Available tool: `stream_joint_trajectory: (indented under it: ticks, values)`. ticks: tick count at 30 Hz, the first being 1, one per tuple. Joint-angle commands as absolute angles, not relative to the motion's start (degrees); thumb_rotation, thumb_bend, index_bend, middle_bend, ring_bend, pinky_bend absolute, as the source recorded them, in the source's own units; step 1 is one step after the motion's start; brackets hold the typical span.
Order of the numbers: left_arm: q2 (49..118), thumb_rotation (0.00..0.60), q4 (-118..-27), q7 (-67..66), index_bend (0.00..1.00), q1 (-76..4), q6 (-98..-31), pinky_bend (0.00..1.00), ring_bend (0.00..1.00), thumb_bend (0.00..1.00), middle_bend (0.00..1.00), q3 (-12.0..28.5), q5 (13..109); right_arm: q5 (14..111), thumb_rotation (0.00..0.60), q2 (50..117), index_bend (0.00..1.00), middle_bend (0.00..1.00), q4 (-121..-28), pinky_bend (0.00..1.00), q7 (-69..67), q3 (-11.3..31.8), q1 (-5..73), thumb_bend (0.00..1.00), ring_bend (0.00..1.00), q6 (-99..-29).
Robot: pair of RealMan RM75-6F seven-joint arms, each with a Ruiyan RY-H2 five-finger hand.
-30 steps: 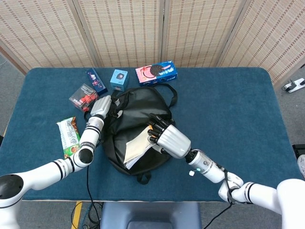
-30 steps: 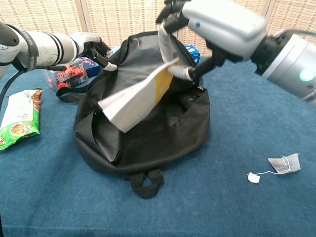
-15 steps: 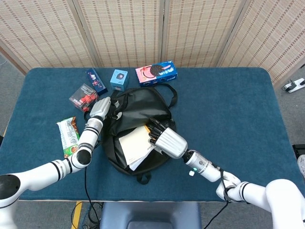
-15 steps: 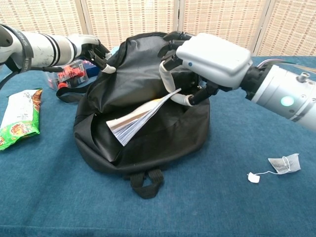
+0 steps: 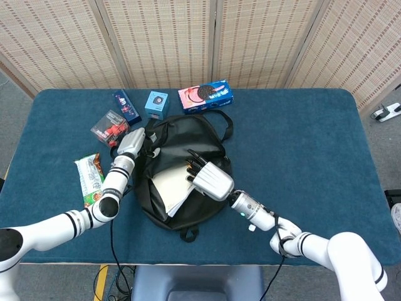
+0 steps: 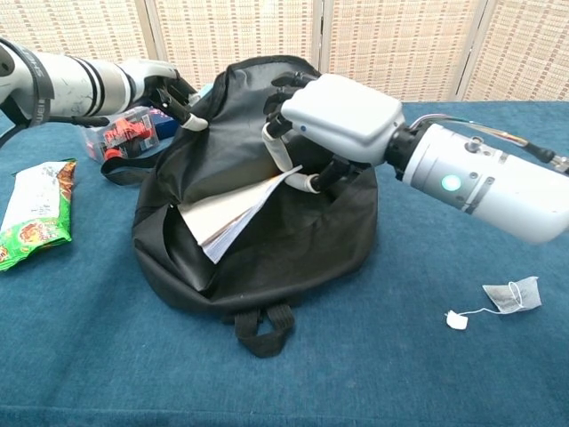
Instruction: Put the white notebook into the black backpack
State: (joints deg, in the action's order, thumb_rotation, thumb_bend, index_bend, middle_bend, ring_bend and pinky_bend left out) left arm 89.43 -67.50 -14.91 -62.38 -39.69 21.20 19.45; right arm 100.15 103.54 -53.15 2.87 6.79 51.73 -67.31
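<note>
White notebook (image 6: 227,218) lower, seemingly partway inside black backpack (image 6: 267,258)

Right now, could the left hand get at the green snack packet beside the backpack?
Probably not at once: the left hand grips the backpack edge. The packet lies in the open beside that arm with nothing over it, so letting go first should leave the way free.

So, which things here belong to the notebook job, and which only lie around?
Job: white notebook, black backpack, right hand holding the notebook, left hand gripping the backpack's edge.

Lying about: green snack bag, cookie box, blue box, tea bag.
</note>
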Motion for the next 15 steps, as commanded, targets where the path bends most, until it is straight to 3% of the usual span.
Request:
stream_joint_trajectory:
  ticks: [1, 10, 12, 15]
  values:
    - [89.12, 0.600, -67.87, -14.98, 0.81, -62.45, -39.74, 0.09, 0.29, 0.55, 0.39, 21.04, 19.22, 99.10, 0.600, 105.54, 0.68, 0.46, -50.44, 0.06, 3.12, 7.28, 53.04, 0.55, 0.19, -66.09]
    - [88.24, 0.600, -68.97, -15.10, 0.81, -62.70, -39.88, 0.09, 0.29, 0.55, 0.39, 20.38, 18.43, 96.98, 0.600, 108.88, 0.68, 0.44, -45.62, 0.06, 5.02, 8.00, 55.92, 0.54, 0.19, -62.81]
    - [88.05, 0.600, -69.23, -15.01, 0.81, -62.68, -39.87, 0.09, 0.29, 0.55, 0.39, 20.30, 18.34, 96.25, 0.600, 109.11, 0.62, 0.41, -45.71, 0.05, 6.11, 8.09, 56.03, 0.51, 0.18, -62.02]
    - [87.80, 0.600, -69.51, -14.81, 0.81, -62.62, -39.92, 0.09, 0.29, 0.55, 0.39, 20.13, 18.50, 94.97, 0.600, 108.79, 0.33, 0.32, -47.03, 0.00, 8.72, 8.24, 55.61, 0.29, 0.11, -61.23]
